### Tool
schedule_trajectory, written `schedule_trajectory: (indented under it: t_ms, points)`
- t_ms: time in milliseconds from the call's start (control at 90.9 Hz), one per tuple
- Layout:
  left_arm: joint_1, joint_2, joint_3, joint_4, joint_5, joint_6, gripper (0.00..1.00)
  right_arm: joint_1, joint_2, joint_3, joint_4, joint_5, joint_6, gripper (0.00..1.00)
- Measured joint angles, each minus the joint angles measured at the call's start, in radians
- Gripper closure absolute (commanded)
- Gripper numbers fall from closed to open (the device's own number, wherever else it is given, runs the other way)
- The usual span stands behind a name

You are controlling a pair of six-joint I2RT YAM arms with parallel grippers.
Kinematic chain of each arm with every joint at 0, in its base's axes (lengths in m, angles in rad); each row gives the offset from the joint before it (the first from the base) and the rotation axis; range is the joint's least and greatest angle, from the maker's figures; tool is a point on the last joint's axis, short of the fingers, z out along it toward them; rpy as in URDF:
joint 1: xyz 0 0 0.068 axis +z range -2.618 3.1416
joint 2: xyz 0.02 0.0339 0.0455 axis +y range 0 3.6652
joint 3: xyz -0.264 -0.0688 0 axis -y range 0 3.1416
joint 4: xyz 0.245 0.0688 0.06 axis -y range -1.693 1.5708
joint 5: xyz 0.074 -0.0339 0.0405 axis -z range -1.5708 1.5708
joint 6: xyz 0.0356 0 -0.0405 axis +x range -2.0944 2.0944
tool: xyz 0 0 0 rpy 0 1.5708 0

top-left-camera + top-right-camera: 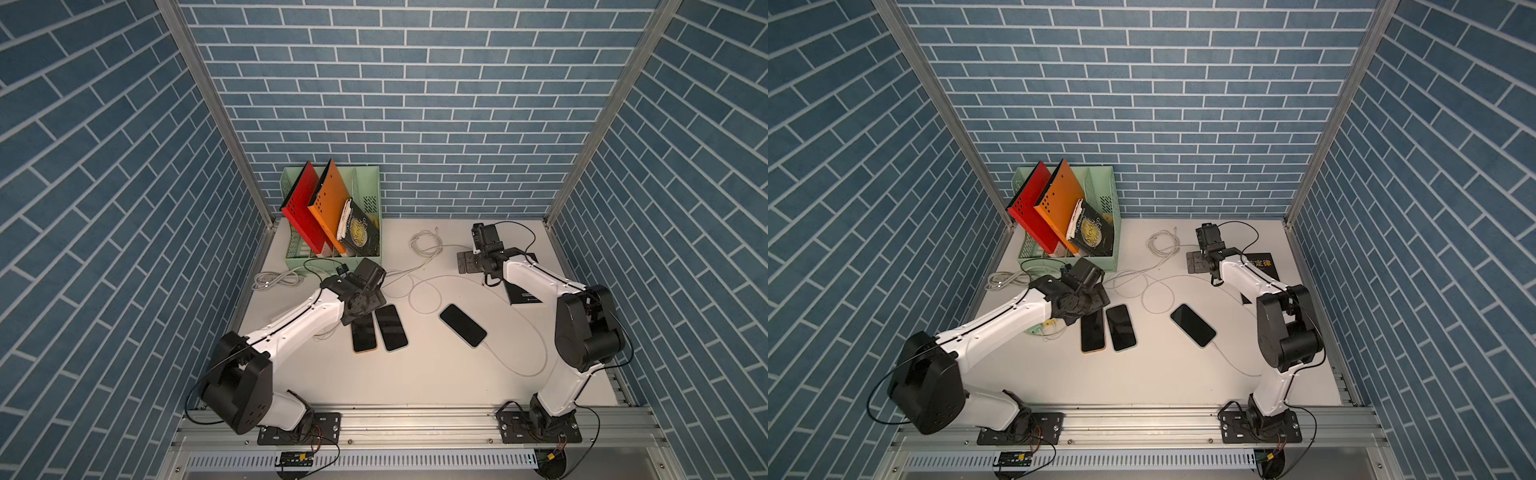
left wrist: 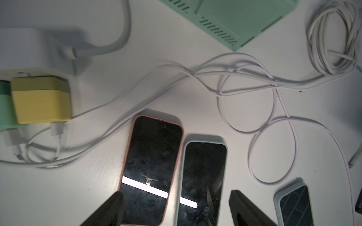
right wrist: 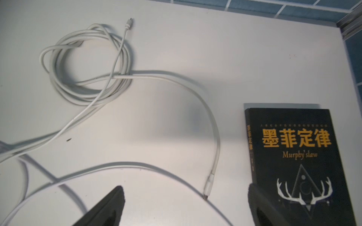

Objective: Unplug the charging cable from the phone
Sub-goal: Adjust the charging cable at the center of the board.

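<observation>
- White tabletop [image 1: 415, 382] carries three dark-screened phones. In both top views, the plugged-in phone [image 1: 462, 325] lies flat, right of centre, turned at an angle.
- The white charging cable [image 1: 490, 349] sits plugged into that phone's lower-right end. From there it sweeps toward the lower right of the frame and curves back up to the middle.
- The left gripper [image 2: 176, 211] has its jaws apart and grips nothing. It hangs over two phones lying side by side, an orange-cased phone [image 2: 150, 168] and a pale-blue-cased phone [image 2: 201, 182], left of centre in the top views.
- The right gripper [image 3: 184, 207] is spread wide and empty, in the upper right part of the table, well apart from the plugged-in phone.
- A loose cable plug [image 3: 208, 185] lies on the table between its fingers, just beside a black book [image 3: 293, 148].
- A green organiser [image 1: 371, 195] with folders stands at the table's upper left.
- A yellow charger block [image 2: 42, 99] shows in the left wrist view.
</observation>
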Motion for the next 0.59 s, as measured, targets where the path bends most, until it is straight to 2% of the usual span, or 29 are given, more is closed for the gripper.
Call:
schedule_trajectory:
  t_ms: [121, 341, 594]
  points:
    - [0.091, -0.094, -0.108, -0.017, -0.016, -0.04, 0.17, 0.002, -0.038, -0.106, 0.032, -0.047, 0.034, 0.0]
    - [0.147, -0.162, -0.235, -0.013, -0.01, -0.094, 0.23, 0.003, -0.108, -0.226, 0.054, -0.109, 0.061, 0.01]
    - [0.236, -0.129, -0.311, 0.032, 0.009, -0.106, 0.29, 0.003, -0.169, -0.267, 0.088, -0.14, 0.068, 0.01]
